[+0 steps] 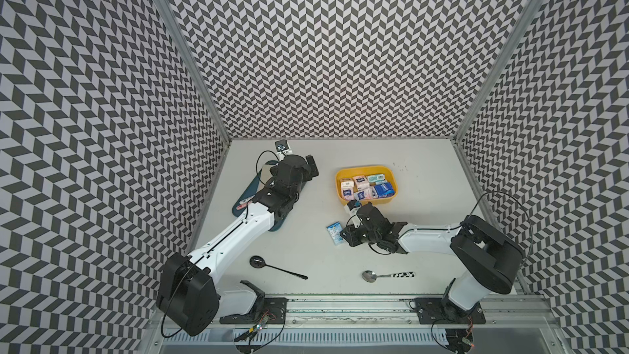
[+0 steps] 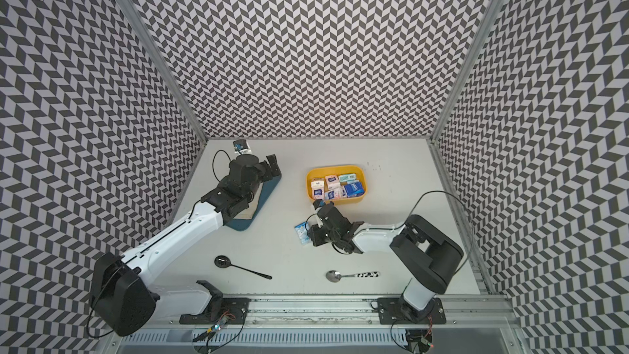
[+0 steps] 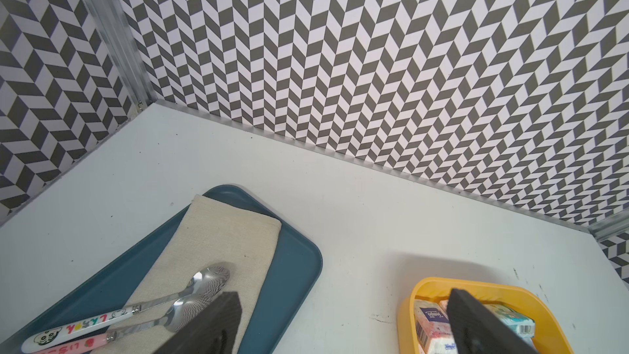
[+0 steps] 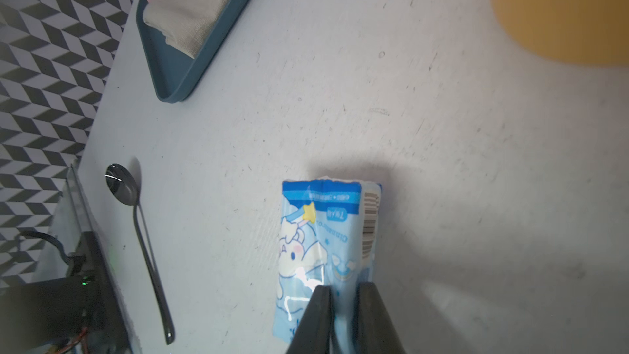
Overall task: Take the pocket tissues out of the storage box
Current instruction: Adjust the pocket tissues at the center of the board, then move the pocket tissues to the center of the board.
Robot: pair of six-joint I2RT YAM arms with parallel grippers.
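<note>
The yellow storage box (image 1: 366, 169) (image 2: 335, 167) sits right of the table's middle and holds several pocket tissues (image 1: 367, 187) (image 3: 430, 318), white-pink, teal and dark blue. A pale blue cartoon-printed pack (image 1: 334, 234) (image 2: 301, 233) (image 4: 326, 240) lies on the table in front of the box, outside it. My right gripper (image 1: 344, 234) (image 4: 343, 291) is shut on that pack, its two fingers pinching the near end. My left gripper (image 1: 312, 166) (image 3: 340, 335) stands open above the gap between the blue tray and the box, holding nothing.
A dark-blue tray (image 1: 251, 187) (image 3: 292, 267) with a beige cloth (image 3: 231, 243) and two spoons lies at the back left under the left arm. A black spoon (image 1: 275, 267) and a metal spoon (image 1: 384, 275) lie near the front edge.
</note>
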